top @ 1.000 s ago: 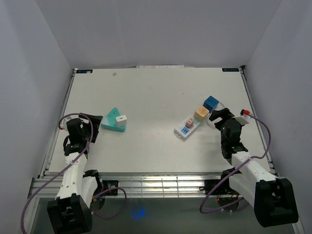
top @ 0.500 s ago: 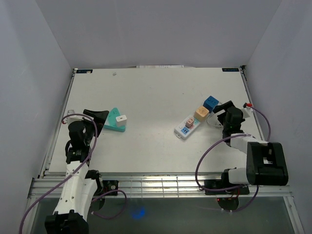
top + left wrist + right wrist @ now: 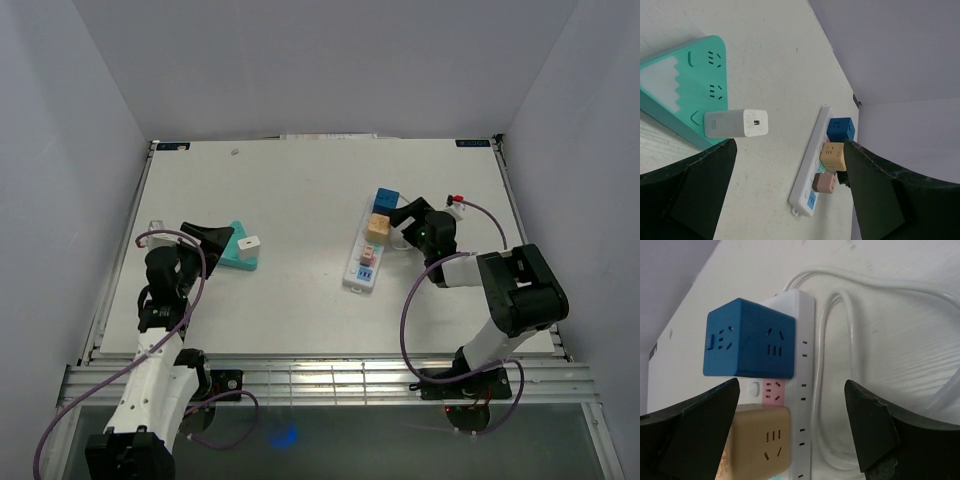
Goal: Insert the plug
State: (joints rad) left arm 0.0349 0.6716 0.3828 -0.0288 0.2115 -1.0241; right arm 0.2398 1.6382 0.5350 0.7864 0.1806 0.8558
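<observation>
Plug (image 3: 736, 123) (white) before left gripper (image 3: 790, 150)

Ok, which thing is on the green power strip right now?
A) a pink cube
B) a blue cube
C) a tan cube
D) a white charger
D: the white charger is on the green power strip, while the blue cube and the other cubes sit on the white power strip further right.

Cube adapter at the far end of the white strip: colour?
The cube adapter is dark blue, clearest in the right wrist view.
</observation>
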